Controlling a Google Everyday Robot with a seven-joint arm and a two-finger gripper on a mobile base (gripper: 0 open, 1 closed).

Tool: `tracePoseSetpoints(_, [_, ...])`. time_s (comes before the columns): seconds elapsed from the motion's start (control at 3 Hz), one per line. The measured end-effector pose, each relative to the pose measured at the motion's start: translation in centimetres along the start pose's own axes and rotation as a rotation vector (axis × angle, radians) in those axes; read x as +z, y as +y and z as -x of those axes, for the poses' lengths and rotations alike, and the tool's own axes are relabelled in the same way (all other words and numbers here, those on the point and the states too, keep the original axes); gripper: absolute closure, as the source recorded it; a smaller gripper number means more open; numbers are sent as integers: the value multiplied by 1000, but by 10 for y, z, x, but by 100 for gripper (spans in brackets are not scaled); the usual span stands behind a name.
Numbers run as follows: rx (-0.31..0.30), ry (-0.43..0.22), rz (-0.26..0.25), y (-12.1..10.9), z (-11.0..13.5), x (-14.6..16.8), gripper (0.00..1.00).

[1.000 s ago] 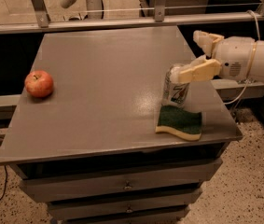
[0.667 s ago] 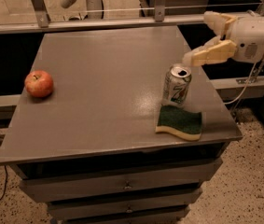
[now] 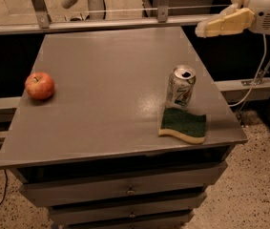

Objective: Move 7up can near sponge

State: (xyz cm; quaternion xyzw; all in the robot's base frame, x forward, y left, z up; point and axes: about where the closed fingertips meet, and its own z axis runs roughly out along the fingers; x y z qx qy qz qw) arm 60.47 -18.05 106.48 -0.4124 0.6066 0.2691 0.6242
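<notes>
The 7up can [image 3: 180, 87] stands upright on the grey table [image 3: 106, 80], at its right side, with its open silver top showing. The sponge [image 3: 184, 124], dark green over a pale yellow layer, lies flat just in front of the can, almost touching its base. My gripper [image 3: 207, 29] is at the top right, raised above and behind the can, past the table's right edge. It holds nothing and is well apart from the can.
A red apple [image 3: 39, 85] sits near the table's left edge. Drawers [image 3: 125, 190] run under the tabletop. A metal rail [image 3: 125, 23] crosses behind the table. A cable [image 3: 256, 75] hangs at the right.
My gripper was at the can earlier. It has pulled up and to the right. The can stays upright beside the sponge.
</notes>
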Motion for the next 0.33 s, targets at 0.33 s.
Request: tracePoseSetpoints(0.33, [0, 0, 0, 0, 0, 0, 0])
